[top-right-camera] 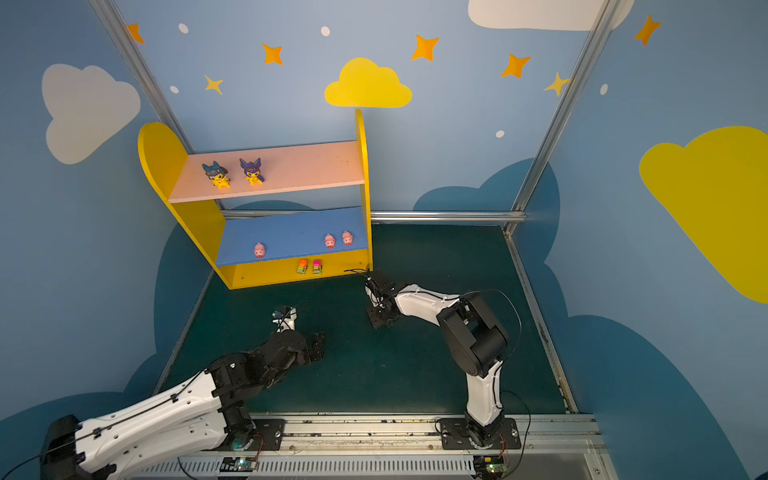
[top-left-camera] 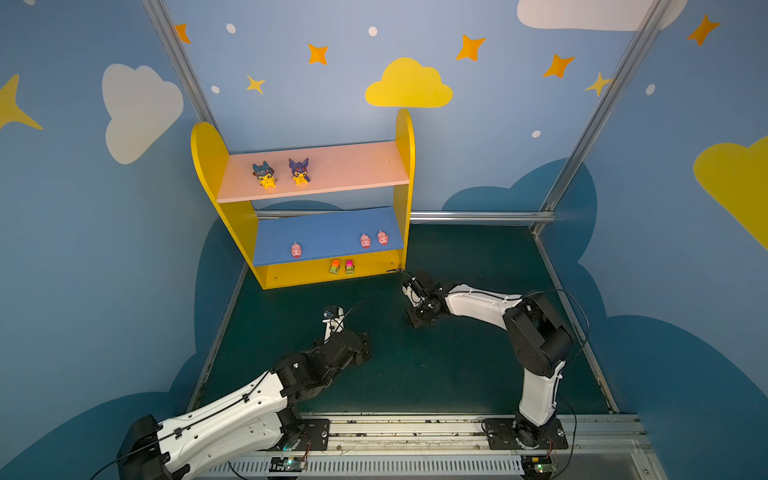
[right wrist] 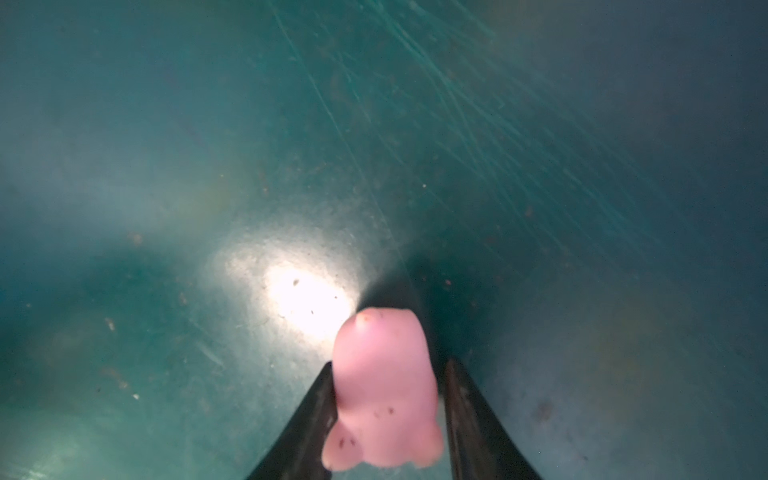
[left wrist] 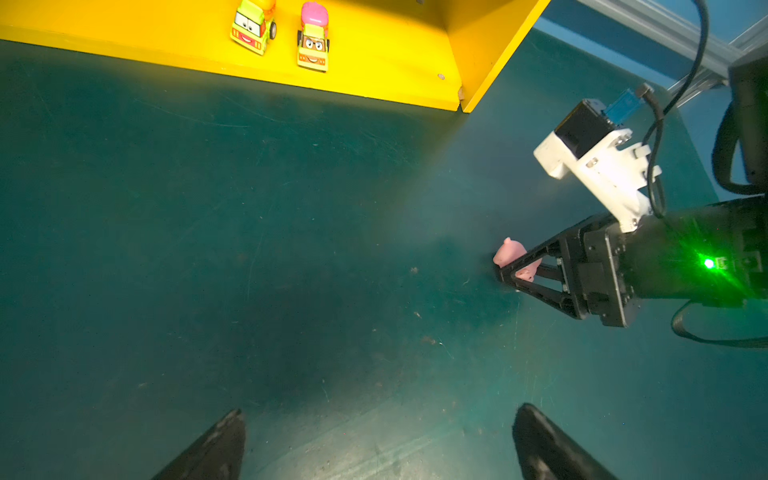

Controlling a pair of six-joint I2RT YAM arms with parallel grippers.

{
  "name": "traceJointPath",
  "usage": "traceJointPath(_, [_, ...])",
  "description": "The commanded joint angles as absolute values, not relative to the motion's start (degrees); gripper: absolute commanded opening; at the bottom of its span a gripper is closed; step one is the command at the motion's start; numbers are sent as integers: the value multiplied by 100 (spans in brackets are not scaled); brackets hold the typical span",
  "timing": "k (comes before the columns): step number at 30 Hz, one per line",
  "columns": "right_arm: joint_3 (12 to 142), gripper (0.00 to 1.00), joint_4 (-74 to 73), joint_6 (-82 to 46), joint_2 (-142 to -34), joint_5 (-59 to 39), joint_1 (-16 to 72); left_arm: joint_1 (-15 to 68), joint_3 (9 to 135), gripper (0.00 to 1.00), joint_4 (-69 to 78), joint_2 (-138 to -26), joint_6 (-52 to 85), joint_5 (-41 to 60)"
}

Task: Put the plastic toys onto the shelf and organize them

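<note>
Right gripper [right wrist: 390, 361] clasps pink pig [right wrist: 382, 386] lengthwise between its jaws, rump pointing outward; left gripper [left wrist: 381, 408] splayed

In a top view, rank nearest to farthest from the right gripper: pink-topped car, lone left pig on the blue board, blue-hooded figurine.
1. pink-topped car, on the yellow base, closest to the right gripper.
2. lone pig, left end of the blue board.
3. blue-hooded figurine, up left on the pink board.

The pink pig [right wrist: 384, 390] was blurred between the jaws, their contact unclear; in both top views the right gripper [top-left-camera: 415, 321] hid it.
</note>
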State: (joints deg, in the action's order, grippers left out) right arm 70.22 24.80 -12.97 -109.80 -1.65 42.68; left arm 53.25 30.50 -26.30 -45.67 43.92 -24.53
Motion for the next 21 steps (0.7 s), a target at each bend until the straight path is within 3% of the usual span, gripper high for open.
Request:
traceJointPath(1, [7112, 40, 2651, -1336, -11152, -254, 4280, 5292, 2945, 100, -2890, -4379, 4421, -2601])
traceJointPath(21, [7304, 29, 2949, -1511, -11069, -88, 4366, 5264, 2692, 100, -3312, -3596, 4465, -2708])
